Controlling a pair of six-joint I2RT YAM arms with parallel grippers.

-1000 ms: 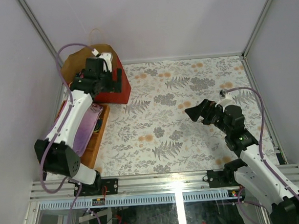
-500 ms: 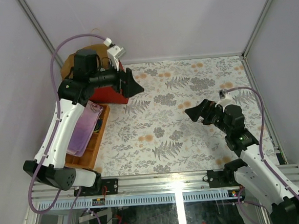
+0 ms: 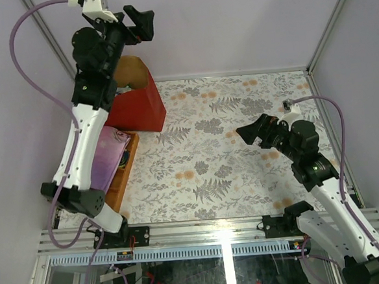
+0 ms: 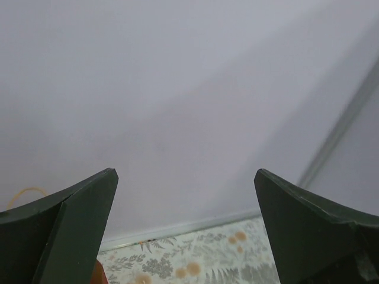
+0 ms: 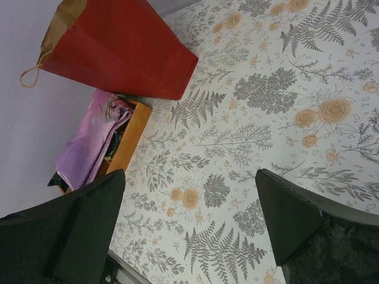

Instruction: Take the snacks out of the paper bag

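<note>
The paper bag (image 3: 137,108), red outside and brown inside, stands at the back left with its mouth up. It also shows in the right wrist view (image 5: 121,50), with a tan cord handle (image 5: 29,76). My left gripper (image 3: 140,22) is raised high above the bag against the back wall, open and empty; in the left wrist view (image 4: 185,173) it faces the wall. My right gripper (image 3: 244,135) is open and empty above the right part of the table, and in the right wrist view (image 5: 189,173) it looks down on the floral cloth. No snack packet shows clearly.
A wooden tray (image 3: 127,164) lies along the left edge in front of the bag, with a flat pink-purple item (image 3: 105,159) in it and something dark under that. They also show in the right wrist view: the tray (image 5: 131,135) and the pink item (image 5: 89,142). Walls close in the left, back and right.
My left arm came up from in front of the bag and swung high toward the back wall, holding nothing. My right gripper rose slightly and stayed open.
</note>
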